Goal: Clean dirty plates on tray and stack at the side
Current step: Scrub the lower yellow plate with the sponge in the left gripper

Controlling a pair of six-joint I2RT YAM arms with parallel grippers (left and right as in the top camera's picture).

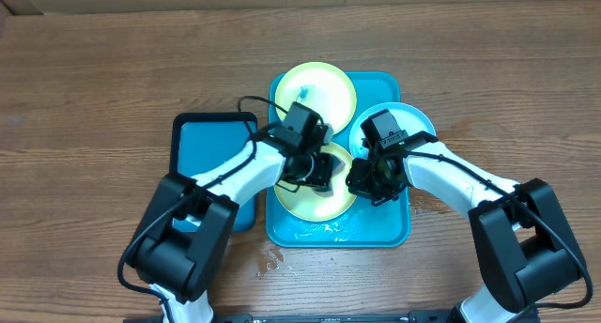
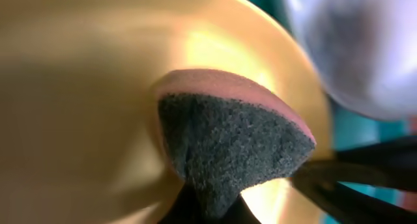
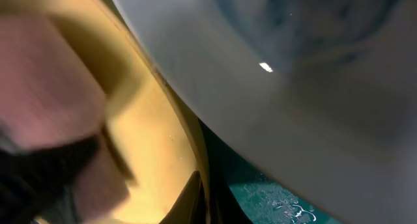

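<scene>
Wooden table (image 1: 94, 79) carries a turquoise rectangular plastic tray (image 1: 399, 234), where the left gripper (image 1: 310, 171) pinches a pink-grey sponge (image 2: 228, 146) against the near round yellow-green plastic plate (image 1: 319, 206); the right gripper (image 1: 371, 177) is shut.

a brown wood-grain table (image 1: 94, 98) spreads under soft, even light.

Seen from overhead, the arms cover part of the nearer yellow-green plate (image 1: 319, 208), and the right claw (image 1: 373, 180) hides its own jaws. In the left wrist view the lower edge cuts off the left claw (image 2: 208, 214) pinching the sponge (image 2: 228, 146). The light blue plate (image 2: 365, 48) there is a blur.
</scene>
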